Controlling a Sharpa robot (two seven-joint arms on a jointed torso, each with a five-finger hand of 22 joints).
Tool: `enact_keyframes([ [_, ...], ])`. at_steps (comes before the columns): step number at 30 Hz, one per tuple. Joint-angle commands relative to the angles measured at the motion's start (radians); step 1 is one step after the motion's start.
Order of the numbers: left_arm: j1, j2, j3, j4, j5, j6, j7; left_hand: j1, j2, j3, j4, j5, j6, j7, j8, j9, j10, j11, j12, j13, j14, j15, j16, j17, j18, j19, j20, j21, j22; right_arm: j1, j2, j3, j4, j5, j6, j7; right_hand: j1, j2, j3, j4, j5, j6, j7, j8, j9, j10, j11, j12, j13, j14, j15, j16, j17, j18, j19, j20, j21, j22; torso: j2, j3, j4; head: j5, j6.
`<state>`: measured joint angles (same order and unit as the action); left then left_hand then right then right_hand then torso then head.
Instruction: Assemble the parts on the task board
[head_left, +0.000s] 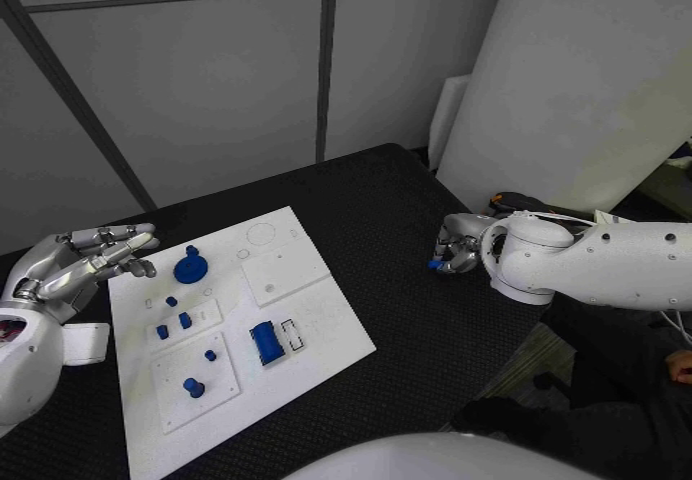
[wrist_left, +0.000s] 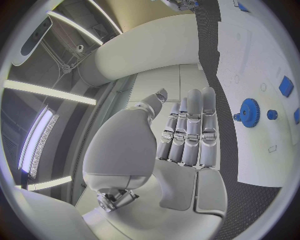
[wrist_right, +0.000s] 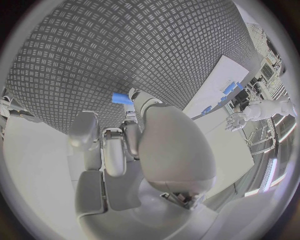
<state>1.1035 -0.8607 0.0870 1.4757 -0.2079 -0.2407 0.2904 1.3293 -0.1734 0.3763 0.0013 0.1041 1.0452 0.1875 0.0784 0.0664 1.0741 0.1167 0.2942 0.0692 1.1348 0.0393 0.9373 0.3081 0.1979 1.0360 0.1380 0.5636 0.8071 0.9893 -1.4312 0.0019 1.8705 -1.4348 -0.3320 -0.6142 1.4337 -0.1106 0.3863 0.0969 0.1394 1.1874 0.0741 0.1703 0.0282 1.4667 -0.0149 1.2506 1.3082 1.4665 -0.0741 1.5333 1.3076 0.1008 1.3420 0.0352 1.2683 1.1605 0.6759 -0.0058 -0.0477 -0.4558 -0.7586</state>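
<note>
1. The task board (head_left: 310, 330) lies flat on the black worktop (head_left: 418, 260), and its long axis runs from the near left side to the far right side
2. The left hand (head_left: 80, 265) is at the left edge of the board, released, with fingers (wrist_left: 194, 125) straight and close together, and it holds nothing
3. The blue gear (head_left: 191, 267) stands on the board just beside the fingertips of the left hand, not touching them
4. The right hand (head_left: 459, 255) is over the worktop to the right of the board, well apart from it
5. This hand pinches a small blue part (wrist_right: 122, 98) at its fingertips
6. A blue block (head_left: 265, 341) lies on the board near the middle, with its long axis across the board
</note>
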Motion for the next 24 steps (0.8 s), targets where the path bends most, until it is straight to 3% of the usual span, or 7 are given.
enact_keyframes([
  [1, 0.001, 0.0, 0.001, 0.002, 0.001, 0.0, 0.002, 0.0, 0.005, -0.004, -0.001, -0.003, -0.006, -0.002, 0.005, 0.001, -0.01, 0.0, 0.003, 0.001, -0.004, 0.001, 0.001, -0.002, -0.016, 0.001, 0.005, -0.007, -0.001, 0.006, -0.004, 0.001, 0.033, 0.014, -0.078, 0.006, -0.014, -0.005, 0.013, 0.003, 0.004, 0.023, -0.022, 0.037, 0.136, 0.012, -0.008, 0.006, 0.063, 0.092, -0.009, 0.007, 0.209, -0.01, 0.007, -0.004, 0.007, 0.002, 0.0, -0.0005, 0.0003, 0.003, 0.001],
  [8, 0.001, 0.0, 0.001, 0.003, 0.001, 0.0, 0.002, 0.0, 0.005, -0.004, -0.001, -0.003, -0.006, -0.002, 0.005, 0.001, -0.01, 0.0, 0.003, 0.001, -0.004, 0.001, 0.001, -0.002, -0.016, 0.001, 0.005, -0.007, -0.001, 0.011, 0.003, 0.001, 0.102, -0.009, -0.111, 0.019, -0.031, -0.013, 0.017, 0.003, 0.003, 0.024, -0.025, 0.041, 0.139, 0.014, -0.011, 0.011, 0.067, 0.093, -0.011, 0.009, 0.212, -0.011, 0.01, -0.006, 0.011, 0.008, 0.001, 0.0005, 0.0008, 0.012, 0.001],
  [12, 0.001, -0.001, 0.001, 0.003, 0.001, 0.0, 0.002, 0.0, 0.005, -0.004, -0.001, -0.003, -0.006, -0.002, 0.005, 0.001, -0.01, 0.0, 0.003, 0.001, -0.004, 0.001, 0.001, -0.002, -0.016, 0.001, 0.005, -0.007, -0.001, 0.012, 0.036, 0.001, 0.135, -0.018, -0.125, 0.032, -0.047, -0.019, 0.018, 0.006, 0.005, 0.025, -0.028, 0.044, 0.141, 0.016, -0.013, 0.015, 0.07, 0.094, -0.013, 0.011, 0.216, -0.012, 0.012, -0.007, 0.014, 0.012, 0.001, 0.0006, -0.0014, 0.037, 0.0],
  [15, 0.001, -0.001, 0.001, 0.004, 0.001, 0.0, 0.002, 0.0, 0.005, -0.004, -0.001, -0.003, -0.006, -0.002, 0.005, 0.001, -0.01, 0.0, 0.003, 0.001, -0.004, 0.001, 0.001, -0.002, -0.016, 0.001, 0.005, -0.007, -0.001, 0.012, 0.079, 0.001, 0.142, -0.012, -0.129, 0.04, -0.055, -0.022, 0.018, 0.008, 0.008, 0.026, -0.03, 0.045, 0.142, 0.018, -0.015, 0.02, 0.074, 0.094, -0.014, 0.012, 0.218, -0.013, 0.014, -0.008, 0.016, 0.015, 0.0, -0.0001, -0.0031, 0.067, -0.003],
  [18, 0.001, -0.001, 0.001, 0.005, 0.001, 0.0, 0.003, 0.0, 0.005, -0.004, -0.001, -0.003, -0.006, -0.002, 0.005, 0.001, -0.01, 0.0, 0.003, 0.001, -0.004, 0.001, 0.001, -0.002, -0.016, 0.001, 0.005, -0.007, -0.001, 0.012, 0.126, 0.001, 0.139, 0.004, -0.129, 0.046, -0.061, -0.023, 0.018, 0.01, 0.014, 0.026, -0.031, 0.046, 0.143, 0.018, -0.015, 0.022, 0.075, 0.095, -0.014, 0.013, 0.22, -0.013, 0.015, -0.009, 0.017, 0.016, -0.001, -0.0001, 0.0006, 0.082, -0.007],
  [22, 0.001, -0.006, 0.001, 0.011, 0.001, -0.001, 0.005, 0.003, 0.005, -0.004, -0.002, -0.003, -0.007, -0.001, 0.005, 0.001, -0.011, 0.0, 0.005, 0.001, -0.005, 0.001, 0.001, -0.002, -0.016, 0.001, 0.005, -0.007, -0.001, 0.012, 0.2, 0.001, 0.118, 0.035, -0.131, 0.054, -0.071, -0.026, 0.016, 0.013, 0.022, 0.026, -0.032, 0.047, 0.144, 0.02, -0.016, 0.025, 0.078, 0.095, -0.015, 0.014, 0.222, -0.013, 0.015, -0.01, 0.018, 0.018, -0.003, -0.0029, 0.0045, 0.133, -0.017],
  [24, 0.001, -0.009, 0.001, 0.013, 0.001, -0.002, 0.006, 0.003, 0.005, -0.004, -0.002, -0.003, -0.007, -0.001, 0.005, 0.001, -0.011, 0.0, 0.005, 0.001, -0.005, 0.001, 0.001, -0.002, -0.016, 0.001, 0.005, -0.007, -0.001, 0.012, 0.222, 0.001, 0.111, 0.042, -0.132, 0.056, -0.075, -0.026, 0.015, 0.014, 0.027, 0.026, -0.032, 0.048, 0.144, 0.02, -0.017, 0.027, 0.08, 0.095, -0.015, 0.015, 0.223, -0.013, 0.016, -0.01, 0.019, 0.018, -0.004, -0.0018, 0.0047, 0.151, -0.019],
])
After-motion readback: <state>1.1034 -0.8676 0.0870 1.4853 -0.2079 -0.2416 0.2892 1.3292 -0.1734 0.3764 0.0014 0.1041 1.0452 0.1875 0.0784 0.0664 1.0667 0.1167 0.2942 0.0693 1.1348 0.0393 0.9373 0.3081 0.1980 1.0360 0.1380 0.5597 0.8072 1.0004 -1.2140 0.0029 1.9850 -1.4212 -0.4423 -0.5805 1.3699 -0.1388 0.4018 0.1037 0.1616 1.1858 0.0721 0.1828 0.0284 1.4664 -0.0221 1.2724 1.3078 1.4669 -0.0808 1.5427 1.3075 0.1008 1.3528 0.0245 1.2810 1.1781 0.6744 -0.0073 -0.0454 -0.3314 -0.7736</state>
